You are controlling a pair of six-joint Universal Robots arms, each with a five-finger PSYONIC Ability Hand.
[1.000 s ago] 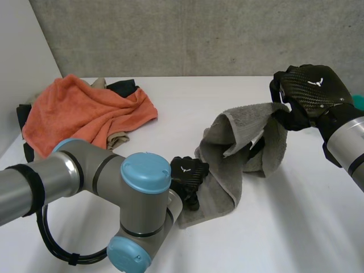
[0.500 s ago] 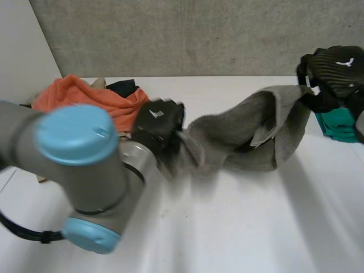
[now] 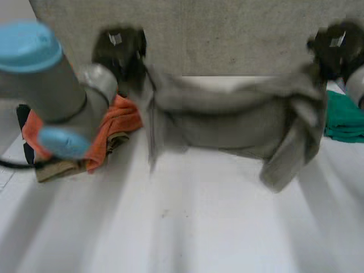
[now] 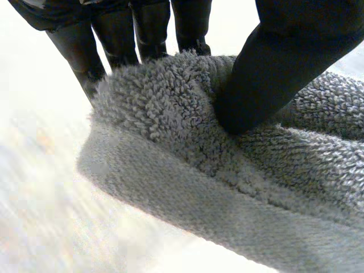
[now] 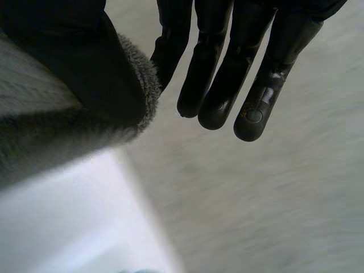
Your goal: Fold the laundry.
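While the grey towel (image 3: 227,122) is hanging stretched above the table (image 3: 199,227), the left hand (image 3: 118,48) is pinching one end between thumb and fingers, and the right hand (image 3: 335,45) is pinching the other. An orange cloth (image 3: 116,116) is lying beside the towel's left-hand end, a green cloth (image 3: 344,116) beside its right-hand end.

The grey towel (image 3: 227,122) is hanging stretched between my left hand (image 3: 116,45) and my right hand (image 3: 338,42), both pinching it, and it is curtaining off the table's twelve o'clock side. At nine o'clock the orange towel heap (image 3: 116,119) is lying beneath my left arm (image 3: 51,85), crowding that side. At three o'clock a teal cloth (image 3: 344,116) is taking up the edge. From four round to eight o'clock the white table (image 3: 199,227) is lying bare, leaving passing room.
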